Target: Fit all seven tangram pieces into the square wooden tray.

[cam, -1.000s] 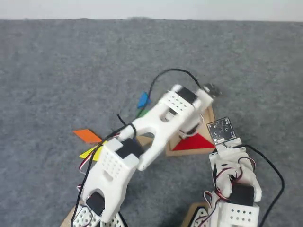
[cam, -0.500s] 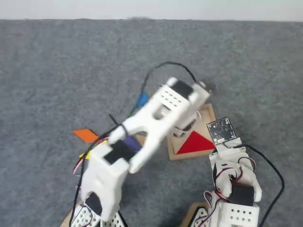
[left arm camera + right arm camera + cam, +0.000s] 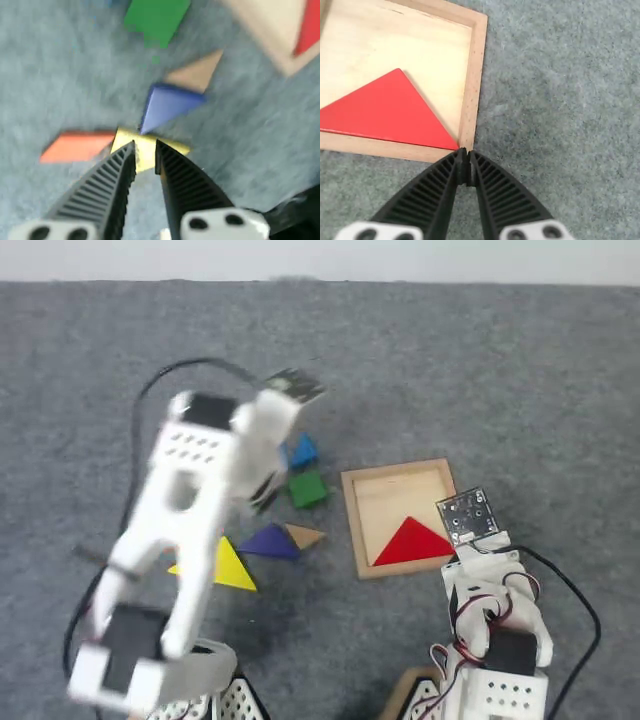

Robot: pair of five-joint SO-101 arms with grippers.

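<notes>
Wooden tray (image 3: 352, 528): lay on the bench (image 3: 500, 390) beside the right arm, red triangle (image 3: 408, 540) alone inside.
Loose pieces: yellow (image 3: 146, 159), purple (image 3: 167, 102), orange (image 3: 75, 146) crowded together.
Risk: such narrow jaws might clip yellow's edge or shove its neighbours.
Left tool (image 3: 145, 144): slightly parted, poised over yellow.
Right tool (image 3: 466, 165): pressed together, empty, at the tray's corner.

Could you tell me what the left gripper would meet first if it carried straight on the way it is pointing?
Most likely the yellow triangle, lying right at the tips of the left gripper; the purple triangle sits beyond it. The tips' height above the carpet is unclear.
</notes>
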